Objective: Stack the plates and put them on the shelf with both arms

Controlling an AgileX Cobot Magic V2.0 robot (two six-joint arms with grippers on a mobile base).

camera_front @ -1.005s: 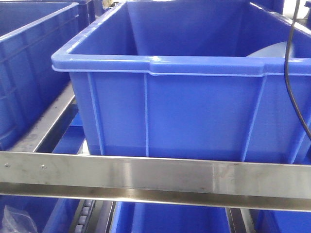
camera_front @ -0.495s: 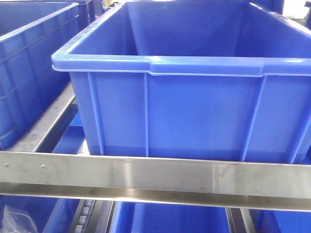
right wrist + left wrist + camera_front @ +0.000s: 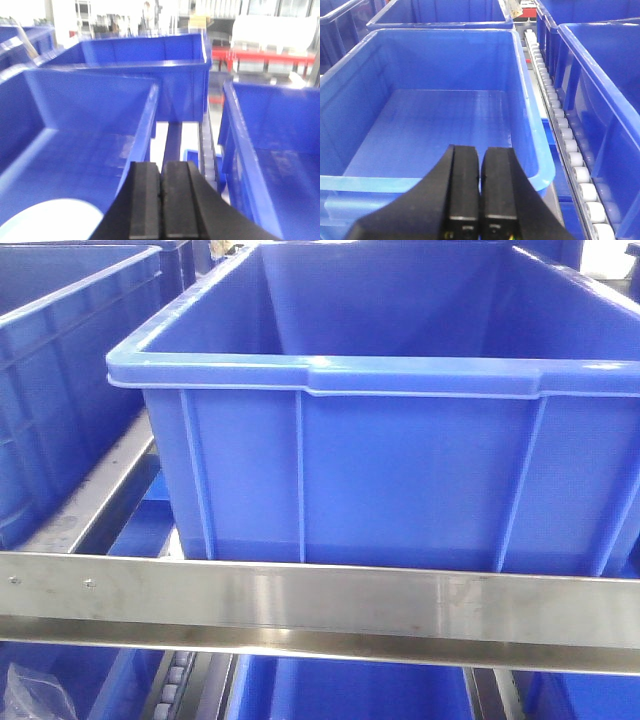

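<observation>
left end effector (image 3: 480,192): fingers pressed together, empty, above blue bin (image 3: 432,125)
right end effector (image 3: 161,200): fingers together, empty
plate (image 3: 50,220): flat in bin, bottom-left
writing: none readable

A steel shelf rail (image 3: 320,605) carries blue bins (image 3: 380,470).
</observation>
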